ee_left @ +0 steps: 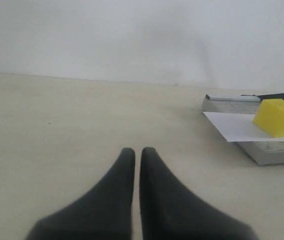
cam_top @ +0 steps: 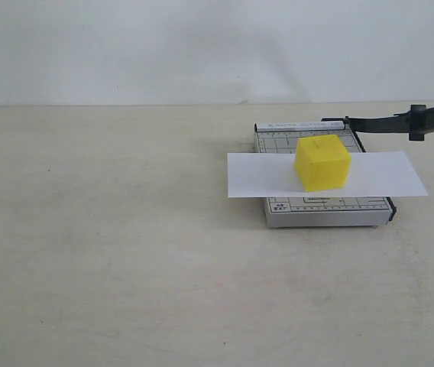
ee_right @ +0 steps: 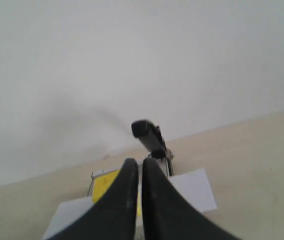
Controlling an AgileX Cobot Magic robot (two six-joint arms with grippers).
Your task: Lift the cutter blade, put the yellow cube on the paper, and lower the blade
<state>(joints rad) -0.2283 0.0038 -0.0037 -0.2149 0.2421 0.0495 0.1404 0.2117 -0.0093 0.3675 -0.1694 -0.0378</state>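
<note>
Matte beige tabletop [cam_top: 87,252], yellow cube [cam_top: 323,161] on smooth white paper [cam_top: 261,177]; left gripper [ee_left: 137,151], right gripper [ee_right: 139,162] closed, empty.

Looks like a lab or robot test station. Plain beige bench [cam_top: 110,267] meets a blank white wall [cam_top: 125,46], evenly lit. A small grey paper trimmer [cam_top: 324,206] sits on the bench, office-type gear.
</note>
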